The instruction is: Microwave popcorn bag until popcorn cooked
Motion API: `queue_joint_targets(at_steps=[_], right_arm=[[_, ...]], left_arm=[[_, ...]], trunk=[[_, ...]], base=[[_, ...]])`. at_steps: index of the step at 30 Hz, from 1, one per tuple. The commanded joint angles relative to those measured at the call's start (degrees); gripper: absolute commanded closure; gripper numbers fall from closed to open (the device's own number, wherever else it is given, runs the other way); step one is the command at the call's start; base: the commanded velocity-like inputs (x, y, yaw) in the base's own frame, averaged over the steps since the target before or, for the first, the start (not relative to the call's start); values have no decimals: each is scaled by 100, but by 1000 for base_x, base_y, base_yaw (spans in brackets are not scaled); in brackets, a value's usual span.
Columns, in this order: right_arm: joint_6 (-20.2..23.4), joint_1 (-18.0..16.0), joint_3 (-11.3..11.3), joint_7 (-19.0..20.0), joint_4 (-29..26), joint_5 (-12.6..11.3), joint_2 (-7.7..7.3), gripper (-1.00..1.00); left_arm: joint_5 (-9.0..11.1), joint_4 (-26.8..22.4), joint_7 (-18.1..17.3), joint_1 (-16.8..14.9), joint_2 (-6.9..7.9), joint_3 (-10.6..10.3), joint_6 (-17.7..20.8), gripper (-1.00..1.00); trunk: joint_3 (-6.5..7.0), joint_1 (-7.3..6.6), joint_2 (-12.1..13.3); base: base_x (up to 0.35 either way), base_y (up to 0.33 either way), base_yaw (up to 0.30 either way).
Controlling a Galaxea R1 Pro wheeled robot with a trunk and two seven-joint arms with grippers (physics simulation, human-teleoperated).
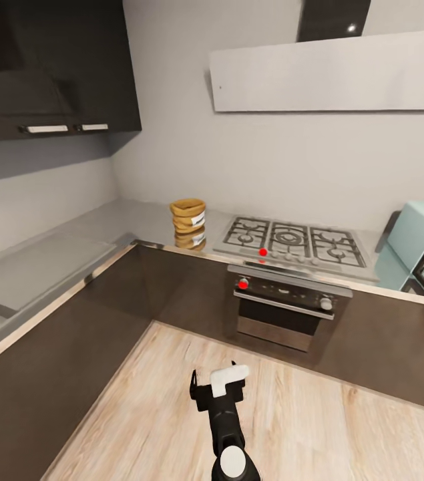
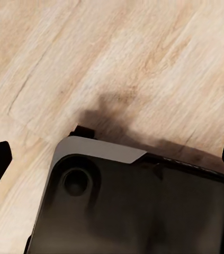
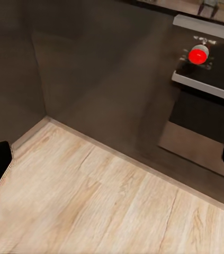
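Black right pincer [image 1: 220,386] raised over wood floor [image 1: 171,414], fingers spread.

A steel gas hob [image 1: 294,242] sits above a dark built-in oven [image 1: 285,308], white hood [image 1: 325,72] overhead, light wood floor [image 1: 305,427] below.

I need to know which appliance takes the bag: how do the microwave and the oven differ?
The microwave is pale blue; the oven is dark with a steel handle. The microwave stands on the countertop at the right; the oven is built in under the hob. The microwave's door hangs open; the oven's is shut. Both are boxy with a front door.
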Motion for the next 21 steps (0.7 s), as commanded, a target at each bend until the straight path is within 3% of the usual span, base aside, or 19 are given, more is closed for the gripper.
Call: queue_joint_targets(at_steps=[1, 11, 21], right_arm=[[51, -5, 9, -30, -7, 31, 0, -100], [51, -5, 7, -30, -11, 31, 0, -100], [51, -5, 15, -30, -11, 31, 0, -100]], left_arm=[[9, 5, -9, -4, -1, 15, -16, -100], [8, 5, -15, -4, -1, 26, -5, -100], [5, 5, -16, -4, 7, 34, -5, -100]], trunk=[[11, -21, 35], [190, -241, 436], [370, -460, 837]], base=[[0, 349, 0], [0, 338, 0], [1, 118, 0]])
